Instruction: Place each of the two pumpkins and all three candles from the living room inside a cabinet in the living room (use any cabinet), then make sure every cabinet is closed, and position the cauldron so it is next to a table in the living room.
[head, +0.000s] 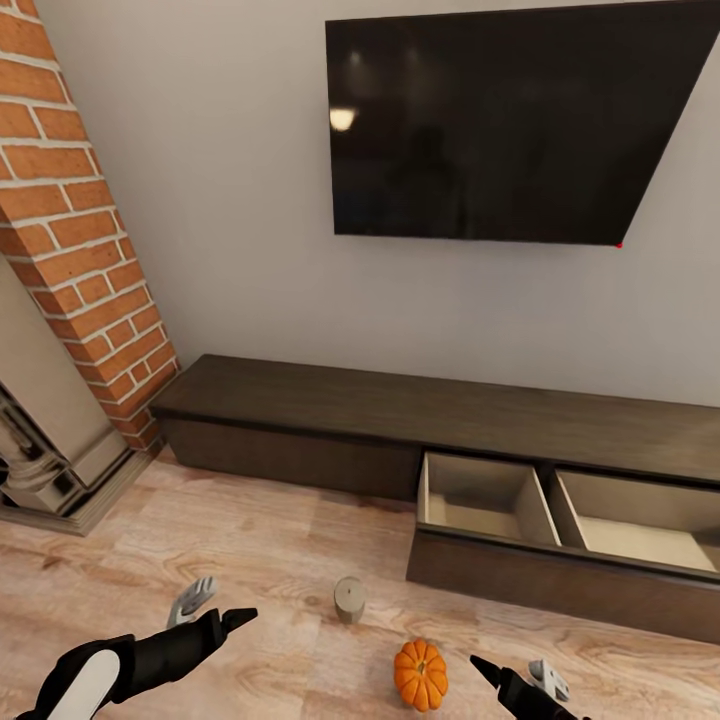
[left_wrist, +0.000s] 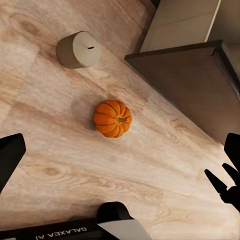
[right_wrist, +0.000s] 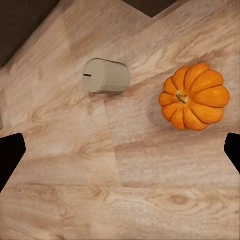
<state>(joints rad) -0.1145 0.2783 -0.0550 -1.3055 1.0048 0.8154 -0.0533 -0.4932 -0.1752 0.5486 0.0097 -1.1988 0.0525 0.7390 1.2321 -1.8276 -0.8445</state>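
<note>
Facing the cabinet (head: 560, 540) with its drawer pulled out, we judge pickup comes next: both end effectors, left (head: 215, 605) and right (head: 515, 680), hang wide and empty over the floor's pumpkin (head: 420, 675) and candle (head: 348, 600).

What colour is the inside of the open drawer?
Pale beige inside the open drawer of the long dark brown wooden cabinet; clearest in the head view.

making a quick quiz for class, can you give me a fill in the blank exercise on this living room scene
1. The pumpkin and the candle both stand on the wooden ____.
2. The cabinet has one drawer pulled ____.
3. The drawer's compartments hold ____.
4. On the wall above the cabinet hangs a dark ____.

Missing words: floor; open; nothing; television
</note>
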